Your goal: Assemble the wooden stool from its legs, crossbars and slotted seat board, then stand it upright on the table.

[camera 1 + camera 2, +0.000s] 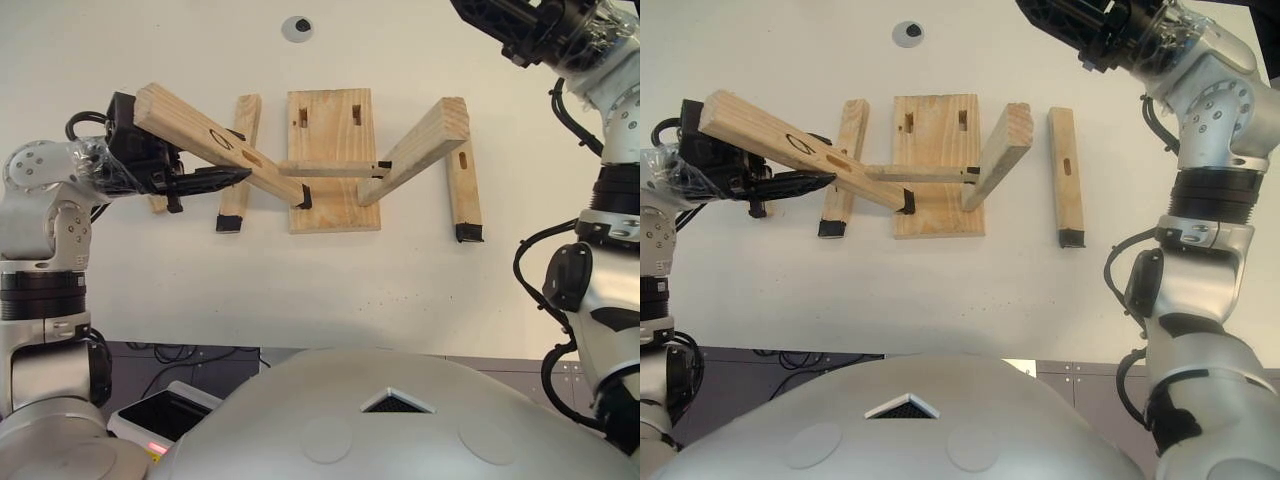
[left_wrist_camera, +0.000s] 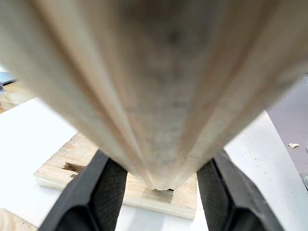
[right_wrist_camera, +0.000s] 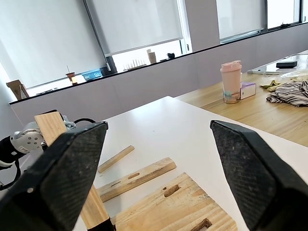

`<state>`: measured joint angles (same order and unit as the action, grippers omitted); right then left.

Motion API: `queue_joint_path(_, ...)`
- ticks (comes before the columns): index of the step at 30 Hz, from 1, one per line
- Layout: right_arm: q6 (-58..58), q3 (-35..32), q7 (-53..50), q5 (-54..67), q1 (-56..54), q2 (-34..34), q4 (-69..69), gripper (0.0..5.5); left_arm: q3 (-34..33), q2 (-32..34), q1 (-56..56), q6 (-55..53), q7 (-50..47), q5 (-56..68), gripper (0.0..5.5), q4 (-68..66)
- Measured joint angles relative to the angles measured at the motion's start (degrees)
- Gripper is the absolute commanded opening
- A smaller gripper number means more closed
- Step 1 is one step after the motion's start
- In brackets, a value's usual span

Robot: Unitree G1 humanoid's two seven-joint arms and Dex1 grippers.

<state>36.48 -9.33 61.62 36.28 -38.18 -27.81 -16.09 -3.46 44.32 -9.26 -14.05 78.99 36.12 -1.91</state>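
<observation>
Left fingers (image 2: 103,192) clamp a tilted leg (image 1: 195,125), foot on the board (image 1: 330,110) mid-worktop (image 1: 330,280); a crossbar (image 1: 330,169) spans to a second leg (image 1: 425,140); right fingers (image 3: 72,168) gape empty near the far right corner; unsupported, that second leg may topple and free the crossbar.

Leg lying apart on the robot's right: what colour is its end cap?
Black cap on the pale wooden leg; clearest in the right eye view.

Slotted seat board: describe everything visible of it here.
The seat board is a pale, rectangular wooden slab lying flat on the white table, between two loose legs. Two small slots show near its far edge. Over it hangs a crossbar joining two tilted legs, one held in the left claw; whether their lower ends touch the board cannot be told.
</observation>
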Motion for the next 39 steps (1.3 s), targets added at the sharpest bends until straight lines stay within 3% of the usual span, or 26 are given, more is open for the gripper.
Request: queue_joint_path(39, -1.33, 1.5, -1.83, -0.71, 3.75, 0.21, 2.6, 3.92, 15.9, 4.87, -12.9, -3.47, -3.07, -11.73, 2.0, 11.09)
